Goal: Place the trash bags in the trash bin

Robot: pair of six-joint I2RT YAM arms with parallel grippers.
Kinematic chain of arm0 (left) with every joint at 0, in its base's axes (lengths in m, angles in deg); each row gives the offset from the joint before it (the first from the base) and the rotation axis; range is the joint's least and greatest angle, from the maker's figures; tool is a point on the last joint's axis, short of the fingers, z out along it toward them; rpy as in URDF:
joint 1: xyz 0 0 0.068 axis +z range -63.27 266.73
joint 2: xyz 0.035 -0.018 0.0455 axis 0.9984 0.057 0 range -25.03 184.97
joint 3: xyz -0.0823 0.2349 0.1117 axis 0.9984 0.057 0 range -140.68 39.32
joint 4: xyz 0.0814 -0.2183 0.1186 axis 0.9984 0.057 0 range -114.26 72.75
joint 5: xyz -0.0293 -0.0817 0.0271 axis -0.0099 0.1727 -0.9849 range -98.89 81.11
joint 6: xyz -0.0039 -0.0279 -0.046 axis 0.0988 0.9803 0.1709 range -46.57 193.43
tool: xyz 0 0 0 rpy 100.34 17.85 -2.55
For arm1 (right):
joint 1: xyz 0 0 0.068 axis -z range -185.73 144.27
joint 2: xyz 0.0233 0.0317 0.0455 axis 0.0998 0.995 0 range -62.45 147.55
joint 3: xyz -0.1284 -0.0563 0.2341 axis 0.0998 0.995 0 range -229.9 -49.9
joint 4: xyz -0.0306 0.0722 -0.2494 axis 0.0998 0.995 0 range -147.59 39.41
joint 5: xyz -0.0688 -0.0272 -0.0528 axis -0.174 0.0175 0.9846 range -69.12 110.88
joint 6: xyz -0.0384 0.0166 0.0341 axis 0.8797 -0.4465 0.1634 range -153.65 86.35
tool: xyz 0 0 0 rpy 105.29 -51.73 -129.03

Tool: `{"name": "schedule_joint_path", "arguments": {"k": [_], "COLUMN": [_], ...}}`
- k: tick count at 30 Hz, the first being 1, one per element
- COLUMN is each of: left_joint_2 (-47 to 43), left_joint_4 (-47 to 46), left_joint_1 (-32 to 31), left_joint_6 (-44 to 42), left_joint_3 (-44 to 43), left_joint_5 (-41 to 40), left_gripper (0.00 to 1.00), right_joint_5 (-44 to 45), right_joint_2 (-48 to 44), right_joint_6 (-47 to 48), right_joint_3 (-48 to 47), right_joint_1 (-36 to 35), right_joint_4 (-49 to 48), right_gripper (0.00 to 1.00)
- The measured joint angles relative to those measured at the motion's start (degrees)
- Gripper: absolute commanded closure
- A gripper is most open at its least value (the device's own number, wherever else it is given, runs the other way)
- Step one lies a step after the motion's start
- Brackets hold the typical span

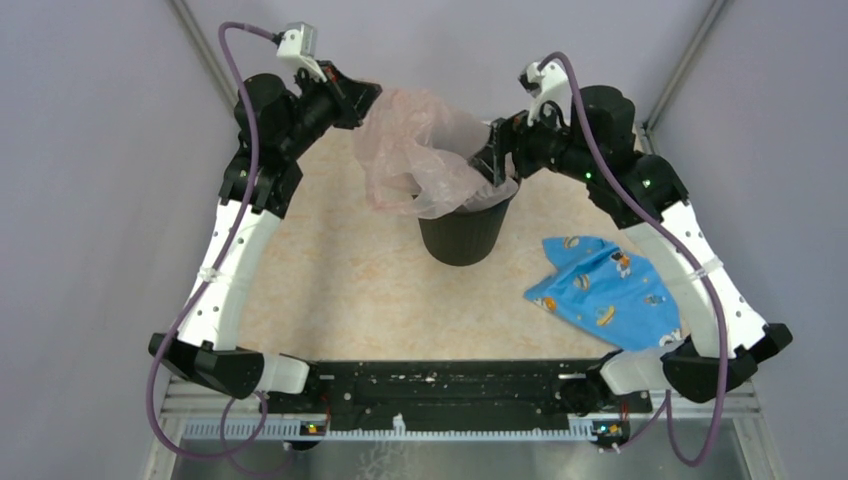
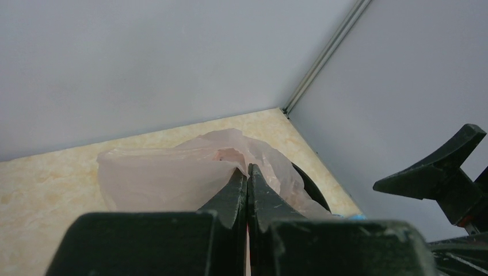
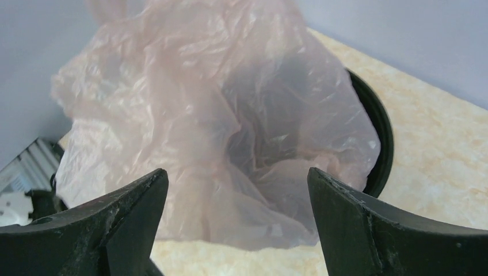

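The pale-pink translucent trash bag point(image 1: 415, 150) is draped over the far left side of the round black trash bin point(image 1: 462, 238), with its lower part sagging into the bin's mouth. My left gripper point(image 1: 368, 100) is raised to the left of the bin and is shut on the bag's upper edge. In the left wrist view the film point(image 2: 167, 178) bunches at the closed tips point(image 2: 248, 168). My right gripper point(image 1: 496, 162) hangs at the bin's right rim, open and holding nothing. In the right wrist view the bag point(image 3: 213, 115) lies beyond the open gripper point(image 3: 236, 175), covering most of the bin's rim point(image 3: 382, 132).
A blue patterned cloth point(image 1: 605, 290) lies flat on the table to the right of the bin, near the right arm. Grey walls close in the table on the far, left and right sides. The right gripper's finger point(image 2: 437, 172) shows at the right of the left wrist view.
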Motion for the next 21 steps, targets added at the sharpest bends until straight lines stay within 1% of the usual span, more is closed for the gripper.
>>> {"name": "schedule_joint_path", "arguments": {"k": [3,7,9,11,14,19,21], "left_joint_2": [0.0,0.1,0.1,0.2,0.5,1.3,1.5], "left_joint_4": [-0.2,-0.6,-0.6,-0.7,-1.1,-1.2,-1.2], "left_joint_1": [0.0,0.0,0.0,0.0,0.0,0.0,0.0], "left_joint_6": [0.2,0.6,0.8,1.0,1.2,1.3,1.3], "left_joint_3": [0.0,0.0,0.0,0.0,0.0,0.0,0.0], "left_joint_5": [0.4,0.4,0.5,0.6,0.9,1.6,2.0], "left_gripper": [1.00,1.00,1.00,1.00,1.00,1.00,1.00], "right_joint_5": [-3.1,-5.9,-6.4,-6.7,-6.8,-4.1,-1.5], "right_joint_2": [-2.0,-5.9,-7.9,-9.1,-9.3,-7.4,-6.0], "right_joint_6": [0.9,2.0,2.3,2.3,1.7,-0.9,-2.3], "right_joint_3": [3.0,8.5,11.2,12.8,13.3,13.4,13.5], "right_joint_1": [-0.1,-0.2,-0.2,-0.2,-0.3,-0.3,-0.3], "right_joint_4": [0.2,0.6,0.6,0.6,-0.2,-1.9,-2.3], "right_gripper": [0.13,0.13,0.16,0.23,0.39,0.78,0.87]}}
